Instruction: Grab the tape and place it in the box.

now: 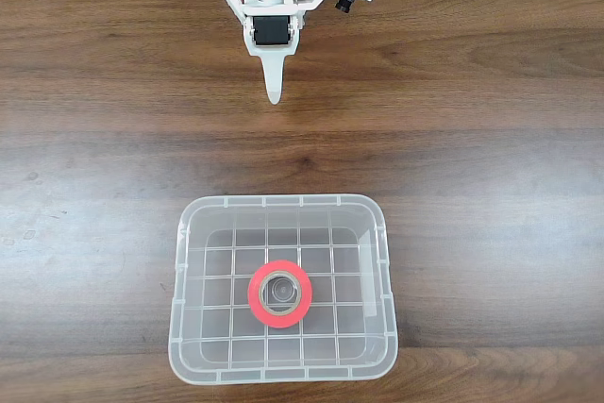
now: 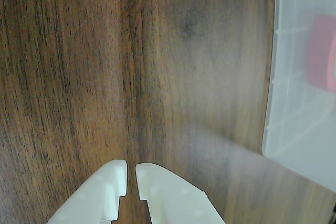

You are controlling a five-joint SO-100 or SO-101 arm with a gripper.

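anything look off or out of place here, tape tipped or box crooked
Nothing stands out. The small red tape roll lies flat near the middle of the clear plastic box, which sits square on the brown wooden table. The white hand is apart from it, holding nothing.

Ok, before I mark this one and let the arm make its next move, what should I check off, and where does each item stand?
1. Tape inside the box: ok, it lies flat on the grid bottom near the middle in the fixed view.
2. Pincer empty: ok, in the wrist view nothing sits between its tips, which are nearly together with a thin gap.
3. Pincer clear of the box: ok, it sits over bare table well above the box in the fixed view.
4. Box upright and whole on the table: ok.
5. Tape undamaged: cannot tell, too small and blurred.
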